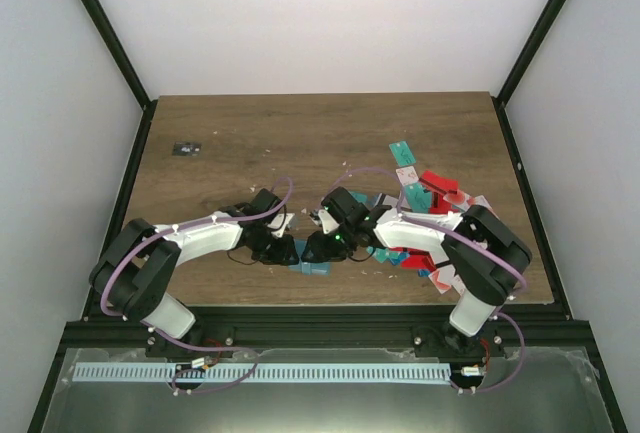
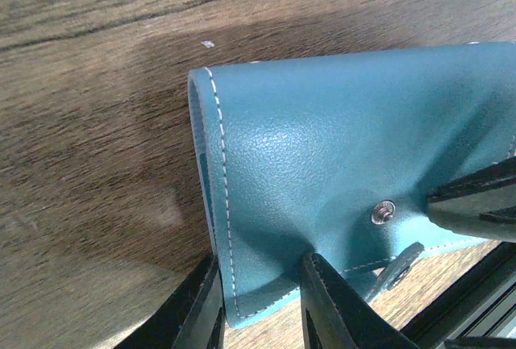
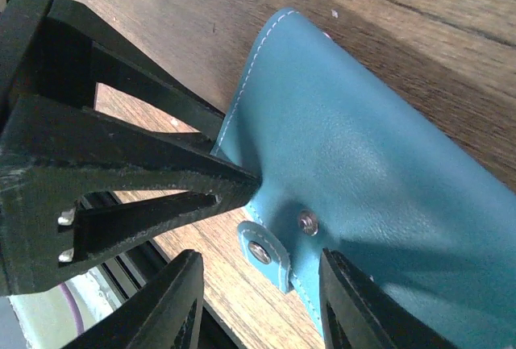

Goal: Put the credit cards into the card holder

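Folded card holder [image 2: 339, 147], contents hidden, left hand [image 2: 260, 267] clamped on its edge, right hand [image 3: 260, 260] apart around tab [image 3: 268, 251]

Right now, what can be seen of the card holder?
The card holder is a teal, grained, leather-like wallet with white stitching, folded, with a metal stud on its face and a strap tab unfastened beside it. It sits near the front edge of the wooden table. The left end effector pinches one corner; the right end effector straddles the tab, open.

Card holder [image 1: 312, 267] left of credit cards [image 1: 428, 196]
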You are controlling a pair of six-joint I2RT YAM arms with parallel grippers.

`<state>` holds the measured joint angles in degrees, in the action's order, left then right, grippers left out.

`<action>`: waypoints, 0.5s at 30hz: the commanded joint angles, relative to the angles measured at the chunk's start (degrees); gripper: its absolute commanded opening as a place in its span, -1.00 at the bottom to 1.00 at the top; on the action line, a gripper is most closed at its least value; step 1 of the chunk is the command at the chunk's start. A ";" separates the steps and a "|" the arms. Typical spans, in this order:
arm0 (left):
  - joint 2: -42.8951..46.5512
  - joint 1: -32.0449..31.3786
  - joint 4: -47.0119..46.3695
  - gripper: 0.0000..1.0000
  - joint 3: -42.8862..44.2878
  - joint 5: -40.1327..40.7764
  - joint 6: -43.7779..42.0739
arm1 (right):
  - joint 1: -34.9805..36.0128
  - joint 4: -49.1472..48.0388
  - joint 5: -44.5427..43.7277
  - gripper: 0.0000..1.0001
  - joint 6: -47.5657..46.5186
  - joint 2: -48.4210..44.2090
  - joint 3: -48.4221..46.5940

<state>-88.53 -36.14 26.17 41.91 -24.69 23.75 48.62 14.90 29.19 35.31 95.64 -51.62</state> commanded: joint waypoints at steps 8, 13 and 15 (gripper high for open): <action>-0.86 -0.69 0.66 -0.47 -1.30 0.18 -0.74 | 0.42 -3.54 1.45 -0.32 -1.38 3.05 0.04; -0.70 -0.71 0.71 -0.47 -1.37 0.12 -0.80 | 0.42 -4.17 1.72 -0.46 -1.29 3.54 0.46; -0.84 -0.70 0.71 -0.47 -1.36 0.08 -0.81 | 0.42 -4.21 1.66 -0.56 -1.30 3.80 0.52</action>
<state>-88.53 -36.14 26.15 41.89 -24.71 23.70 48.62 11.62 30.44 34.54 98.32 -51.51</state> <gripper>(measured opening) 0.268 0.258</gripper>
